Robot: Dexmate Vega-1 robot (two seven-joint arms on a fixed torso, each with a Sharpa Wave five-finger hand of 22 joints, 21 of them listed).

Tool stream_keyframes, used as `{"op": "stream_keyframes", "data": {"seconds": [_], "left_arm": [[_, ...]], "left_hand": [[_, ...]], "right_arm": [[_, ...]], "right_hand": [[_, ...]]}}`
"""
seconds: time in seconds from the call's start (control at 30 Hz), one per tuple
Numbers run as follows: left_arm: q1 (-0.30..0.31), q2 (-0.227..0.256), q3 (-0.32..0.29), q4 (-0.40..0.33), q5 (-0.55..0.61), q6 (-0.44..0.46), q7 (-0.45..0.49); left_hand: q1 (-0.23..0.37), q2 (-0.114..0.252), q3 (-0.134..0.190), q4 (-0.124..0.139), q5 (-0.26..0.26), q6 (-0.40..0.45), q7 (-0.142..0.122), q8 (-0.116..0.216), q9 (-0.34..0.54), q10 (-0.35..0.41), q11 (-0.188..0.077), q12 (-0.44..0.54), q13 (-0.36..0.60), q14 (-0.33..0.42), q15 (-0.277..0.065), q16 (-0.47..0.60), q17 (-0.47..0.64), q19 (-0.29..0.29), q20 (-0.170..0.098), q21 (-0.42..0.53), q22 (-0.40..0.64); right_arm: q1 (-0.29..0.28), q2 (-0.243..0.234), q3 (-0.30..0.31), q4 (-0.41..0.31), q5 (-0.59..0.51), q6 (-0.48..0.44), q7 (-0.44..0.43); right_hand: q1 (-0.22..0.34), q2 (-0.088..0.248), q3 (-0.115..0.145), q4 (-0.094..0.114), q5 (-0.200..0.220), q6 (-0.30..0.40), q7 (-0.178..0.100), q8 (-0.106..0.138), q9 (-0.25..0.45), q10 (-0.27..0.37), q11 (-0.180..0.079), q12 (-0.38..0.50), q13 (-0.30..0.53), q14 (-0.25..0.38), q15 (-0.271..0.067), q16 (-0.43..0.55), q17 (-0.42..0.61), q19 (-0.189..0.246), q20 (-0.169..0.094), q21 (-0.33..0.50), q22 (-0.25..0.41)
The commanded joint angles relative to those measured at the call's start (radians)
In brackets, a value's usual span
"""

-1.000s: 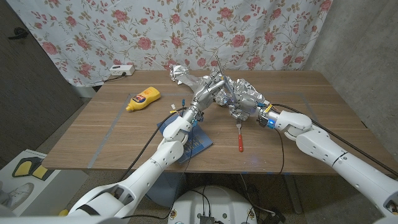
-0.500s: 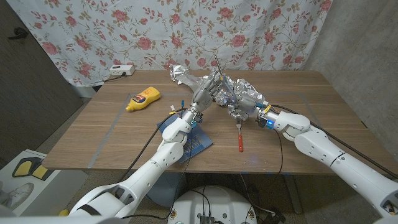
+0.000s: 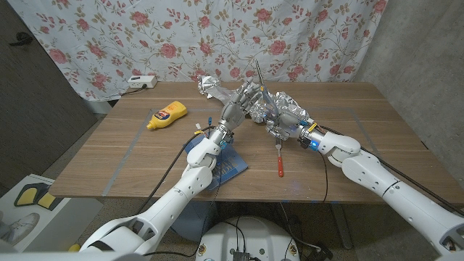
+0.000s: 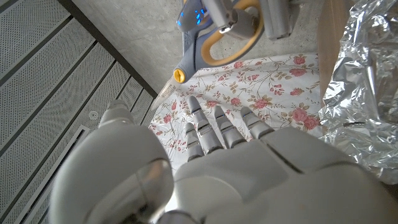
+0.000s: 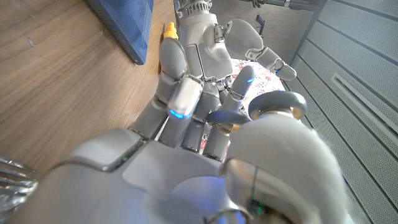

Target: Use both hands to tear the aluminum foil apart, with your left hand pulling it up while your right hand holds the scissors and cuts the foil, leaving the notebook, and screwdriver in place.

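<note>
Your left hand is raised over the far middle of the wooden table, right by the aluminum foil. In the head view its fingers are spread open just beside the crumpled foil, and they do not grip it. In the left wrist view the fingers reach out fairly straight and a little apart, with the shiny foil just beside them.

Your right hand is on the other side of the foil, close to the left hand. Its fingers are curled in, and in the left wrist view you can see the yellow handle of the scissors held by it. A thin blade sticks up above the foil in the head view. In the right wrist view the curled fingers sit over the table, and the other hand shows just past them.

The foil lies bunched up at the far middle of the table, with one piece lifted beside the left hand. The red screwdriver lies on the table just in front of the foil. The blue notebook lies near the screwdriver, under your left arm. A yellow bottle lies well away from the foil, and a white power strip sits at the far edge.
</note>
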Motion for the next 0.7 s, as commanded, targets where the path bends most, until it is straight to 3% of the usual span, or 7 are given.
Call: {"op": "stream_keyframes", "data": {"seconds": [0.03,0.6,0.7], "left_arm": [[0.038,0.047,-0.021,-0.091,0.011,-0.014,0.043],[0.092,0.105,-0.036,-0.191,0.052,-0.034,0.145],[0.104,0.116,-0.038,-0.207,0.065,-0.038,0.167]], "left_hand": [[-0.009,-0.001,-0.006,0.0,0.006,0.004,-0.005,0.004,0.002,0.008,-0.007,0.0,0.003,-0.005,-0.001,0.001,-0.003,0.002,0.0,0.003,0.001],[-0.01,0.0,-0.007,-0.002,0.01,0.012,-0.002,0.007,0.001,0.019,-0.01,-0.002,0.001,-0.009,0.004,0.003,-0.018,0.007,-0.002,0.005,0.001],[-0.01,0.0,-0.007,-0.003,0.011,0.016,-0.005,0.008,0.001,0.021,-0.01,-0.003,0.0,-0.009,0.005,0.004,-0.021,0.008,-0.002,0.006,0.001]], "right_arm": [[-0.03,0.0,0.036,-0.037,0.06,-0.042,-0.055],[-0.032,-0.038,0.064,-0.079,0.147,-0.148,-0.019],[-0.031,-0.044,0.064,-0.084,0.143,-0.153,-0.017]], "right_hand": [[-0.003,0.005,-0.006,-0.003,0.005,0.004,0.017,-0.004,0.001,0.175,-0.165,0.168,0.001,0.005,-0.011,0.009,0.004,0.013,-0.039,0.017,0.024],[-0.008,0.018,-0.008,0.003,0.008,-0.012,0.028,-0.015,-0.006,0.162,-0.164,0.167,0.001,0.012,-0.011,0.01,0.004,-0.003,-0.039,0.016,0.033],[-0.058,-0.001,-0.036,0.026,0.007,0.001,0.036,-0.016,-0.013,0.161,-0.165,0.168,0.0,0.012,-0.011,0.009,0.004,0.009,-0.038,0.023,0.04]]}}
